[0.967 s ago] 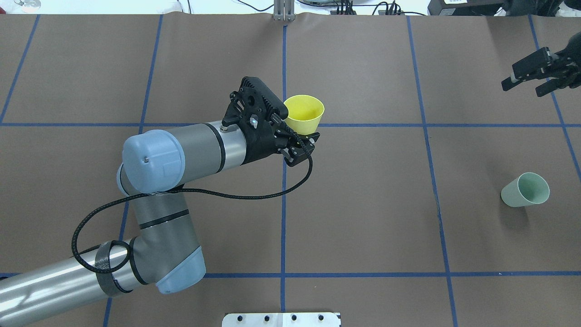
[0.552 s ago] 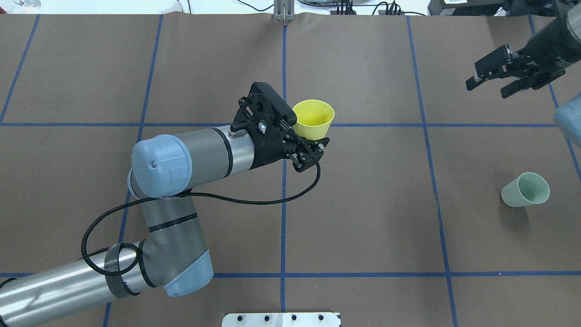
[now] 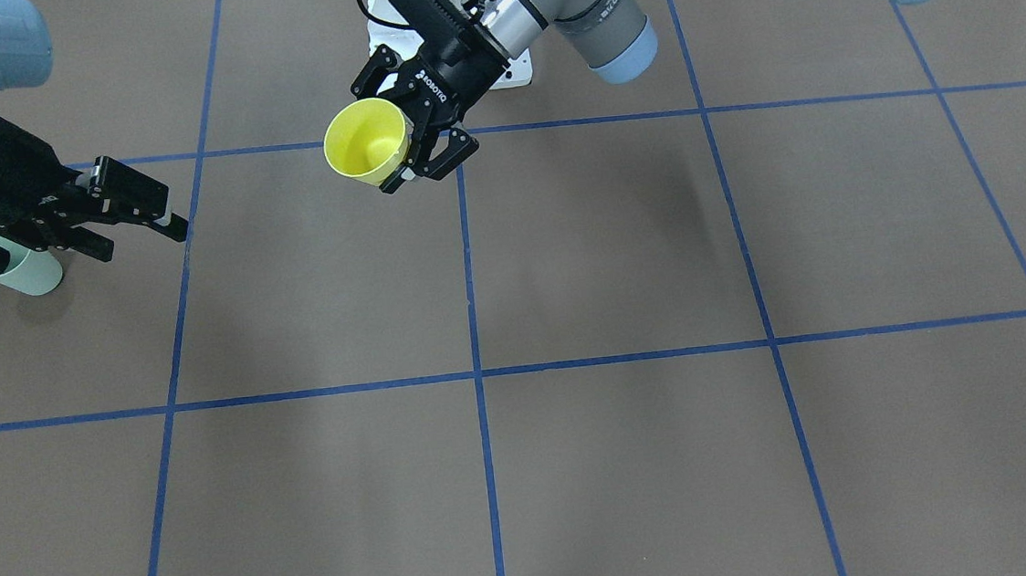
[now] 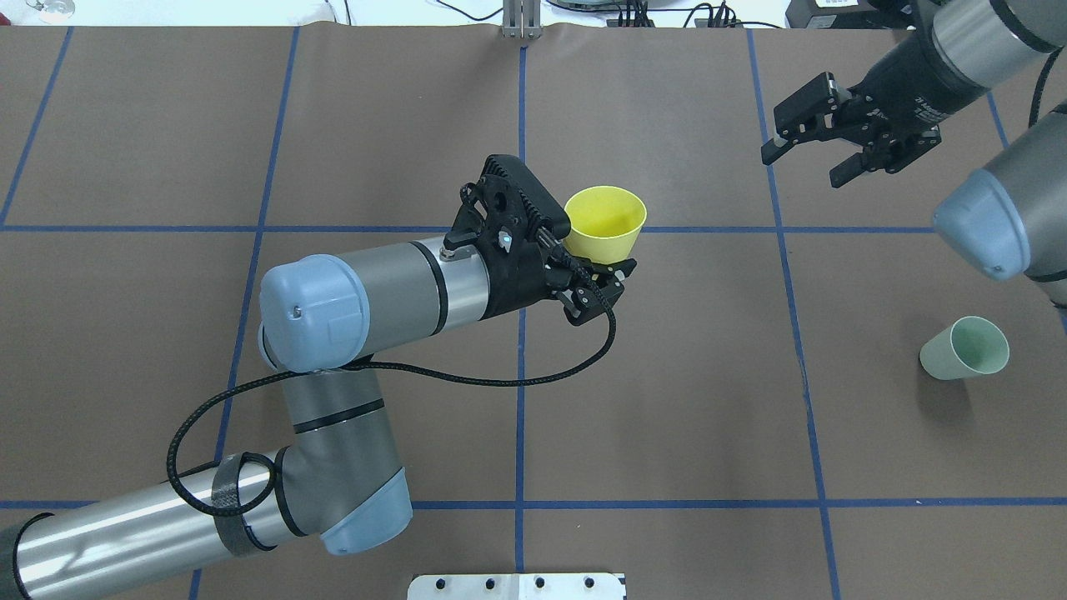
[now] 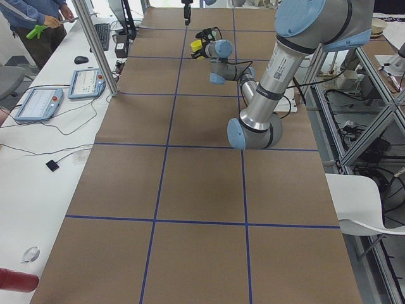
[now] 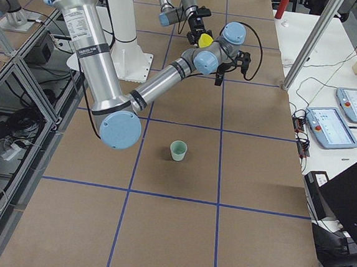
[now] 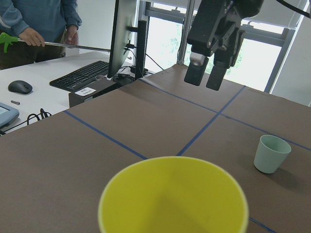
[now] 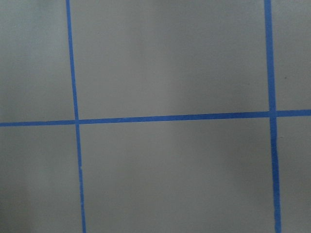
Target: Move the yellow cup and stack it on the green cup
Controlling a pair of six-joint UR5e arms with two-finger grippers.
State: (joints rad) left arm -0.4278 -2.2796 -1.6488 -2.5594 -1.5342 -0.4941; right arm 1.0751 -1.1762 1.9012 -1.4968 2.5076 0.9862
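My left gripper [image 4: 604, 243] grips the yellow cup [image 4: 605, 218] aloft, well apart from the green cup [image 4: 965, 348]. My right gripper [image 4: 804, 167] gapes empty; stacking not yet done.

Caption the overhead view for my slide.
Left claw holds the yellow cup mid-table; open right claw hovers opposite; green cup stands apart.

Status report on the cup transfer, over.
Left hand shut on bright yellow plastic cup, held aloft. Right hand open, empty. Pale green plastic cup upright, nothing blocking it.
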